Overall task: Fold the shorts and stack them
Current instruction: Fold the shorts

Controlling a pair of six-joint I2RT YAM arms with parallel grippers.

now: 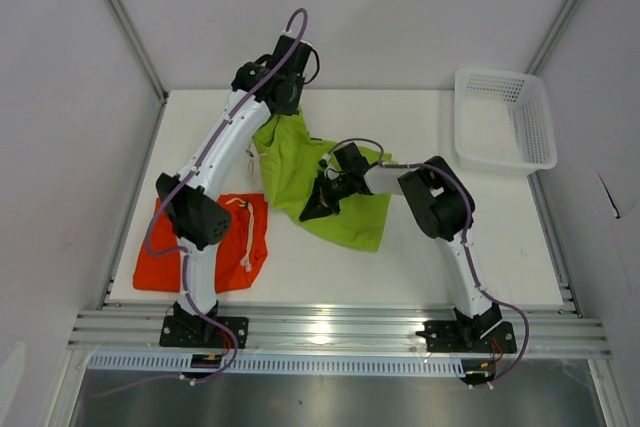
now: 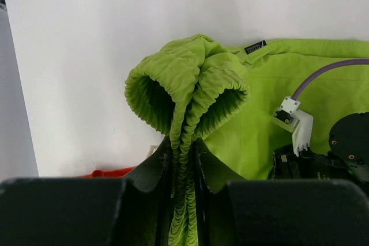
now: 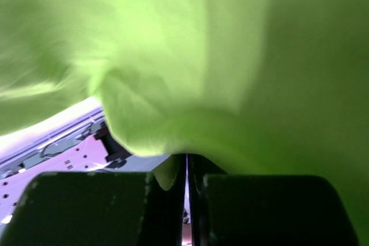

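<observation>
Bright, even light from above; glare on the metal rail [image 1: 325, 329]. The left wrist view is sharp; in the right wrist view the green shorts [image 3: 230, 56] are smeared and unfocused.

From above, the left arm [image 1: 200, 217] covers part of the orange shorts [image 1: 160, 262]. In the left wrist view only a sliver of them shows behind the left pincer [image 2: 183, 165]. The green shorts [image 3: 230, 56] fill the right wrist view, blurred and running past its edges. The black label [image 2: 255, 48] on their waistband is too small to read.
</observation>
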